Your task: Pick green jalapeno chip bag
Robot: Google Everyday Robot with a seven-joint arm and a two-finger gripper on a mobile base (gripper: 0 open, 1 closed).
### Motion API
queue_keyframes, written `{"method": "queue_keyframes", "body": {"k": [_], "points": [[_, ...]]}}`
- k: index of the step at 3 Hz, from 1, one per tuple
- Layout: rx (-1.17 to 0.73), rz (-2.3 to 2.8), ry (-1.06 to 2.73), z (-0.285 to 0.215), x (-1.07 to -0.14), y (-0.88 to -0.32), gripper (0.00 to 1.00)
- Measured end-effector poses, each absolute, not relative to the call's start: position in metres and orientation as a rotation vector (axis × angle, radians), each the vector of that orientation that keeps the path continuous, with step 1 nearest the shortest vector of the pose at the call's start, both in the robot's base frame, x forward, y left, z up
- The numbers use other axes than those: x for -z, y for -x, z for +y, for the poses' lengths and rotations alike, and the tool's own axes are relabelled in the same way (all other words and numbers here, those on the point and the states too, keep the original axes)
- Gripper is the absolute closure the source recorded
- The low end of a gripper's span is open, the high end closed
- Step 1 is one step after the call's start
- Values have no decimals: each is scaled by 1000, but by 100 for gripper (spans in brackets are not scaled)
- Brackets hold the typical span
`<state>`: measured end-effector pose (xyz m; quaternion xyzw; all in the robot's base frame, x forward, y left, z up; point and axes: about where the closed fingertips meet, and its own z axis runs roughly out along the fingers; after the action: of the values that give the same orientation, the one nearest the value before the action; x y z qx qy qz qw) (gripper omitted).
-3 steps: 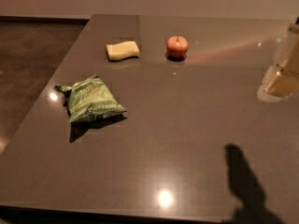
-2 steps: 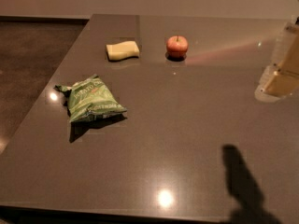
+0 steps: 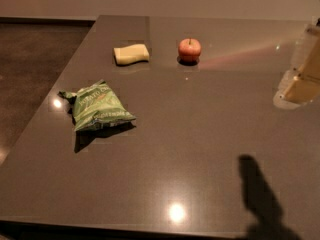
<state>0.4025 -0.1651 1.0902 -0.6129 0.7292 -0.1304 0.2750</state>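
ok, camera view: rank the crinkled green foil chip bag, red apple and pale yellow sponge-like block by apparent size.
1. crinkled green foil chip bag, largest, though nearest the camera.
2. pale yellow sponge-like block and red apple: close in size, both farther back, unranked.
The gripper is at the right edge.

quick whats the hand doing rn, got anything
Hand at the right edge: empty, whether open or closed cannot be told; the crinkled green foil chip bag lies far from it on the grey table.
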Motion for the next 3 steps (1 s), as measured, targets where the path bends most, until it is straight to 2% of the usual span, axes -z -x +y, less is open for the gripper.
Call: {"method": "queue_keyframes", "body": {"k": [3], "points": [[351, 1960, 1648, -165, -1090, -403, 0]]}}
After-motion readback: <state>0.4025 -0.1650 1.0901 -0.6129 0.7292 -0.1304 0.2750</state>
